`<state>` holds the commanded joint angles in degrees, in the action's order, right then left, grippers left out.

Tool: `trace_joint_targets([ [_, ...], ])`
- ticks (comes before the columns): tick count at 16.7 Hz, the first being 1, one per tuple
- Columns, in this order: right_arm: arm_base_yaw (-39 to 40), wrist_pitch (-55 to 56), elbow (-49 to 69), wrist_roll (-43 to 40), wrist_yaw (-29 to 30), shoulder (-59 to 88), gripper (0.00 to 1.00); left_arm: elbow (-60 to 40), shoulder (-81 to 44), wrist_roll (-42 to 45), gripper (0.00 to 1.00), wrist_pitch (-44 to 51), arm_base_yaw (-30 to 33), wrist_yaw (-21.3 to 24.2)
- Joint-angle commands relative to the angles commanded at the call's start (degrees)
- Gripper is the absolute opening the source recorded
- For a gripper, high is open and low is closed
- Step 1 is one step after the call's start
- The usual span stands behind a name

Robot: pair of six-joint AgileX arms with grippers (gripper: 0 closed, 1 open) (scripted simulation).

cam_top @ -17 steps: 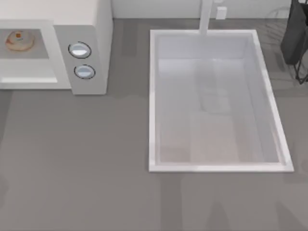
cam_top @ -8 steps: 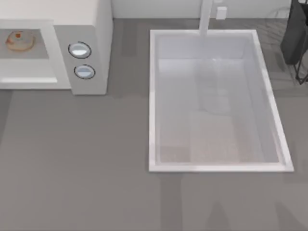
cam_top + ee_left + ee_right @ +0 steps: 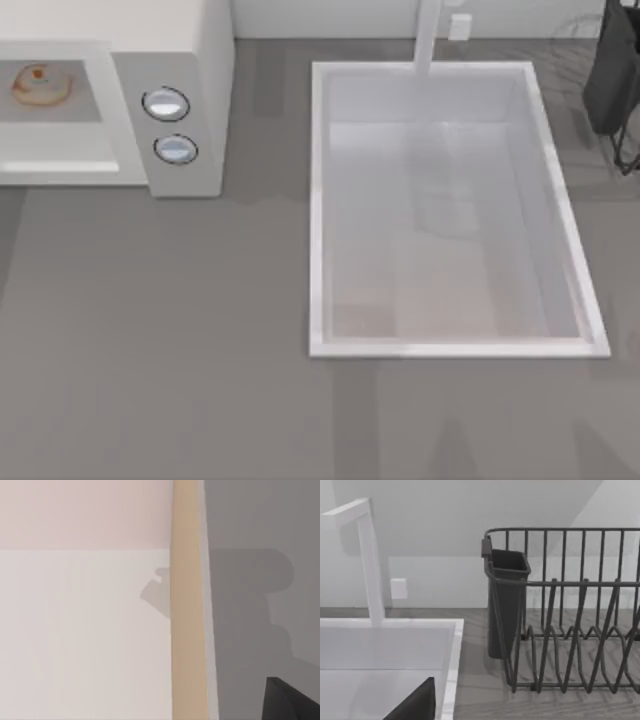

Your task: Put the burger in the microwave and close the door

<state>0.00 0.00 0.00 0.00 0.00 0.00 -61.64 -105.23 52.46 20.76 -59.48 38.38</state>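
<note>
The off-white microwave [image 3: 190, 60] stands at the table's back left, its two silver-rimmed knobs on the grey panel. The burger [image 3: 41, 85], a pale bun with orange-red patches, lies in the grey opening of its front. I cannot tell from the top view whether the door is across that opening. In the left wrist view the tan edge of the grey countertop runs along a pale surface, and a dark corner of my left gripper [image 3: 292, 700] shows beside it. A dark corner of my right gripper [image 3: 417, 705] shows at the bottom of the right wrist view.
A white rectangular sink basin [image 3: 318, 210] with a faucet [image 3: 428, 35] takes up the middle and right of the table. A dark wire dish rack [image 3: 570, 610] with a dark cup [image 3: 506, 600] stands at the back right. Grey countertop [image 3: 160, 330] spreads in front.
</note>
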Motion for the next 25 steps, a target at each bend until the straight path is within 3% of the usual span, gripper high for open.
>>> trace_joint_targets([
  [4,0.0,0.0,0.0,0.0,0.0,0.0,1.0,4.2,4.0,-2.6,0.0,-2.3,2.4,-1.2],
  [10,0.0,0.0,0.0,0.0,0.0,0.0,1.0,19.9,16.5,-10.5,0.0,-9.2,9.6,-4.8],
  [17,0.0,0.0,0.0,0.0,0.0,0.0,1.0,22.3,18.6,-12.4,0.0,-10.5,11.1,-5.9],
  [25,0.0,0.0,0.0,0.0,0.0,0.0,1.0,35.7,34.9,-28.0,0.0,-14.8,28.3,-15.7],
])
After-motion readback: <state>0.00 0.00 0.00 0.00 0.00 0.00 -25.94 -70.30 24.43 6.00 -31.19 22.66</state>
